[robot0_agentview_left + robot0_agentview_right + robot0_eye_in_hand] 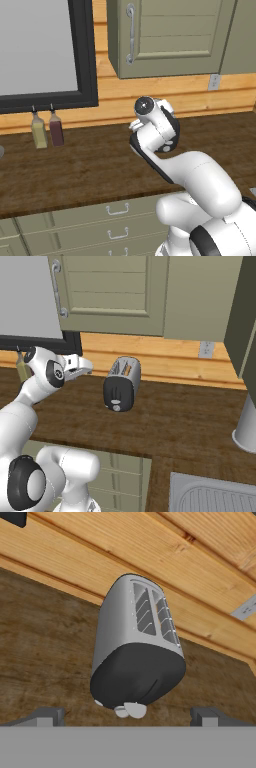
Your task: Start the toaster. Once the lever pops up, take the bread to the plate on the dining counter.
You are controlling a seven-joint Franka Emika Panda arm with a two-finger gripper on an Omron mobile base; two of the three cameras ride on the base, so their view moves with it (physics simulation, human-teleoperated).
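Our gripper [127, 717] sits at the bottom of the hand view, fingers [47, 716] spread wide and holding nothing. Just above them we see the toaster [136, 644] mid-frame, black end panel facing us, apart from the fingertips. It stands on the dark wood worktop [190, 421], near the plank wall [165, 358].

Silver-grey toaster [132, 647] with a black end panel, on a dark brown wood-grain worktop [190, 421]
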